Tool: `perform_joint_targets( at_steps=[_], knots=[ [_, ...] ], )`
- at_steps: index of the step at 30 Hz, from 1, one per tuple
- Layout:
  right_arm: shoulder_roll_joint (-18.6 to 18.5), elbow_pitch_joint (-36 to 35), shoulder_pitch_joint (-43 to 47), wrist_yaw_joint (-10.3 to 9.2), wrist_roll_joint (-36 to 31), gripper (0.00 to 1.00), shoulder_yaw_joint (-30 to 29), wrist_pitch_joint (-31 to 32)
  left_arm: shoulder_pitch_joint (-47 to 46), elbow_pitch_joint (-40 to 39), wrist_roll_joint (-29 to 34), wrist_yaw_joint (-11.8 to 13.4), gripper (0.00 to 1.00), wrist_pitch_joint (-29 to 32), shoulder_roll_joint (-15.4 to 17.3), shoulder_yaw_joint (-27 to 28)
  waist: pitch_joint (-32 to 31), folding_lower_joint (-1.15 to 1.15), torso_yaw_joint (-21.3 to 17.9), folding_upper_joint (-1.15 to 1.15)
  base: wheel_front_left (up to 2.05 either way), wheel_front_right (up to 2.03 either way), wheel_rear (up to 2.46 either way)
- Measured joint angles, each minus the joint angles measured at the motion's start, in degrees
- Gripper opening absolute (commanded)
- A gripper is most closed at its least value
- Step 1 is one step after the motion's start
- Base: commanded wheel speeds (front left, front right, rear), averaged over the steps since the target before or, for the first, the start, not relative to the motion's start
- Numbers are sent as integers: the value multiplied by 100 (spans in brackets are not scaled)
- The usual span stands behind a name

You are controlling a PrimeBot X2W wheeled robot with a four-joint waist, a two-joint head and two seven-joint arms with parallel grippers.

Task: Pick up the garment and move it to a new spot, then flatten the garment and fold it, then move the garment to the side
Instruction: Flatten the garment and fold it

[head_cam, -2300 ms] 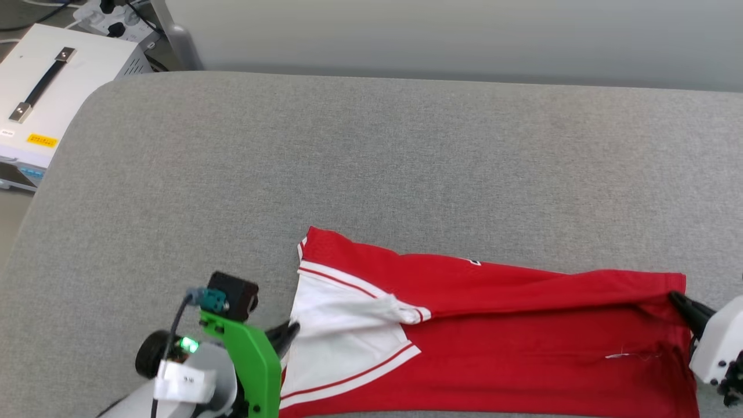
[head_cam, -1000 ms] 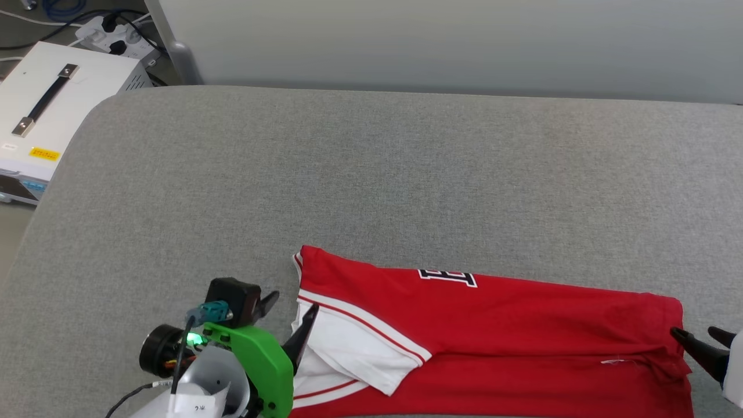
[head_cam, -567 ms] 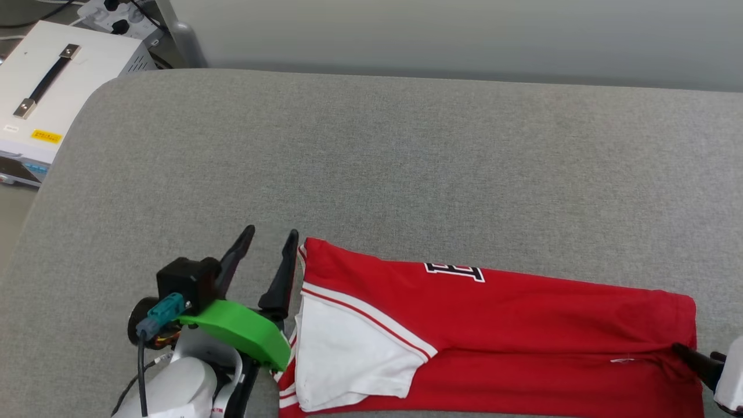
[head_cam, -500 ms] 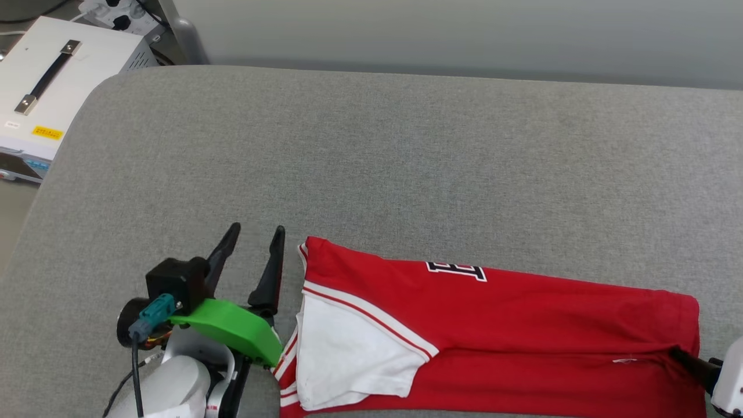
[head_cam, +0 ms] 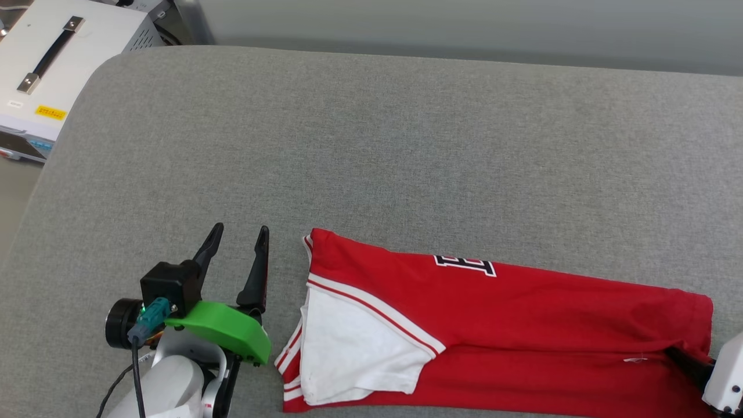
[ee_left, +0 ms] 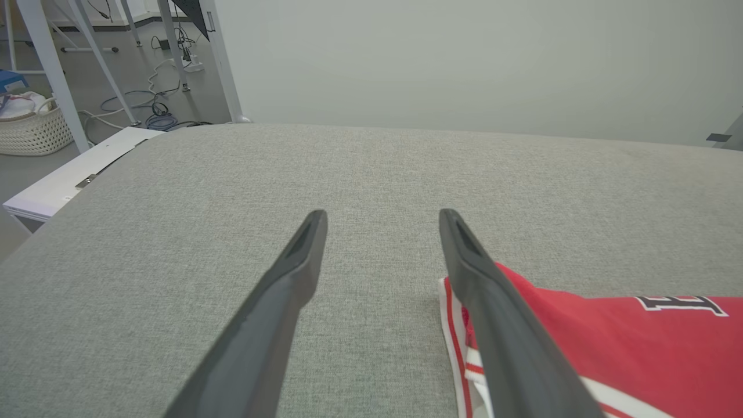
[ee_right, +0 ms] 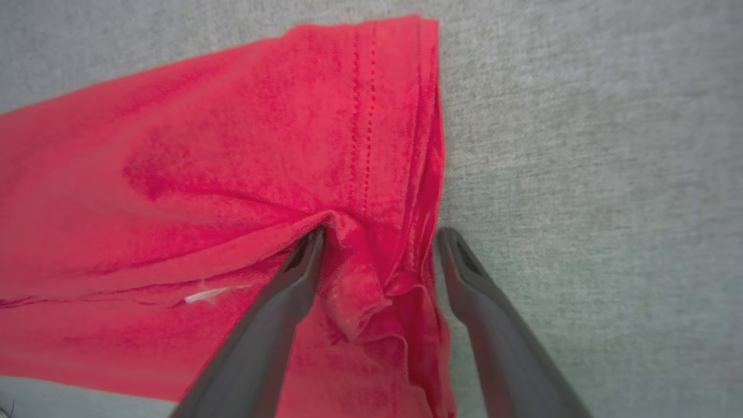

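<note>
The garment (head_cam: 522, 325), a red knit jersey with a white short sleeve and red-and-white striped trim, lies folded in a long band at about 5 o'clock in the head view, flat on a grey woven padded surface (head_cam: 371, 145). Black block lettering edged in white peeks from its far fold, too little of it showing to read. At the hem end, toward 4 o'clock, the right gripper (ee_right: 381, 232) stands spread wide and grips nothing, a puckered ridge of stitched hem lying between its fingers, one finger on the red cloth and the other on the grey weave. At 7 o'clock the left gripper (head_cam: 241, 228) is also fully spread and empty, just beside the collar end. A white box (head_cam: 52, 52) with a black handle and a yellow label, its print too small to read, sits at 10 o'clock. A wicker basket (ee_left: 29, 130) holds something pale.
</note>
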Motion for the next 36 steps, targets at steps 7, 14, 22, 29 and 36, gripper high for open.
perform_joint_targets(
  at_steps=[7, 14, 22, 29, 36],
  knots=[
    [0, 64, -23, -40, 208, 94, 264, -74, 38, 152, 171, -177, 100, 0, -164, 202, 7, 0, 38, 0, 0, 0, 0],
    [-38, 221, -42, -32, 293, 0, 424, -259, 124, 271, 311, -311, 100, 0, -247, 339, -71, 0, 42, 0, 0, 0, 0],
    [-193, 349, -43, 18, 268, 0, 387, -738, 228, 345, 354, -366, 100, 0, -360, 485, -186, 0, -14, 0, 0, 0, 0],
    [-499, 522, -53, 18, 198, 0, 216, -1062, 271, 383, 370, -417, 100, 0, -390, 583, -286, 0, -77, 0, 0, 0, 0],
    [-890, 800, -53, 16, -93, 0, -121, -1227, 379, 453, 405, -469, 100, 0, -434, 615, -452, 0, -114, 0, 0, 0, 0]
  ],
)
